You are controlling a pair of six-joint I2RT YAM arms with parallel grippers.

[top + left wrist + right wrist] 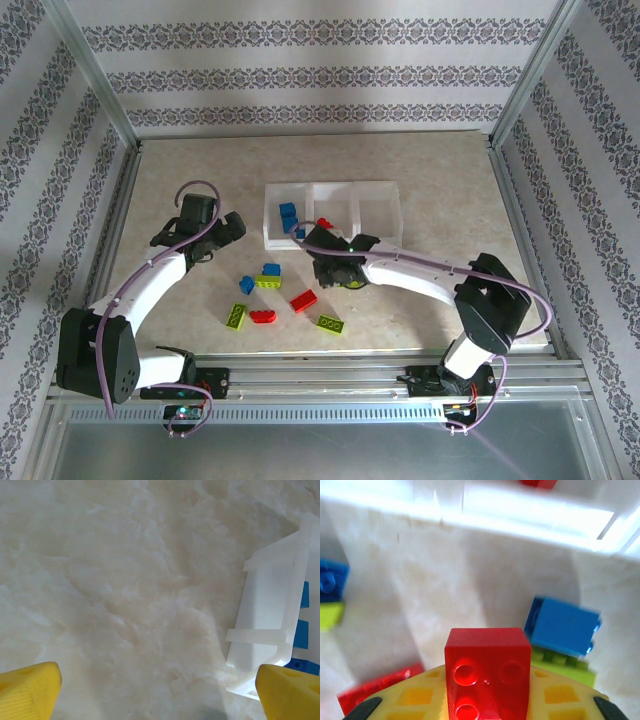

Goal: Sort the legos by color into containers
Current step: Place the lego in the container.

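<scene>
Nearest me, both bases sit at the front edge of the worktop [440, 200]. The left arm [150, 285] climbs from its base on my left and reaches forward and inward along one long white link. Its wrist ends a little to the left of the tray [385, 185]. The right arm [420, 272] folds at a dark elbow just above its base, then sweeps leftward in a shallow arc over the worktop. It finishes close to the tray's front wall.

Between the two arms lie the loose legos. Closest to me are a lime block [237, 316], a red block [262, 316], a second lime block [330, 323] and a second red block [303, 300]. A little farther out are a blue block [246, 284] and a blue-on-lime pair [268, 275].

The left fingers [27, 690] are spread wide with nothing between them, hanging over bare worktop. On the left wrist camera the tray's corner [265, 605] sits just beside the right-hand fingertip. The right fingers [415, 700] are pinching a red lego [487, 665], its studs facing the wrist camera. Just past it to the right, a blue lego [562, 627] rests on a lime lego [565, 667].

Farthest out is the tray itself, three joined translucent bins. The left bin holds blue bricks [288, 215], and a red brick [323, 222] lies in the middle bin near its front wall.
</scene>
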